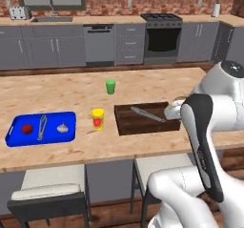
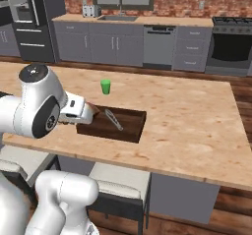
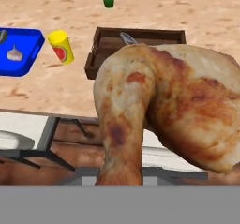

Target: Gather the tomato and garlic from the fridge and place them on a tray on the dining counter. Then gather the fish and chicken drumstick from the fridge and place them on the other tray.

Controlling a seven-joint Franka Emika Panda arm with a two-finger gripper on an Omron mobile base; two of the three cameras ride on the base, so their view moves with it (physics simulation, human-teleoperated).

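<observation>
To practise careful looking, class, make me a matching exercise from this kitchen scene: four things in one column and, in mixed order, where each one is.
Things
1. white garlic bulb
2. browned chicken drumstick
3. slim silver fish
4. small green cup

Places
A. inside the dark wooden tray
B. standing alone on the bare wooden counter, behind the trays
C. held up close to the hand camera, in front of the counter edge
D. on the blue plastic tray, beside the red tomato

Pairs: 1-D, 2-C, 3-A, 4-B
</observation>
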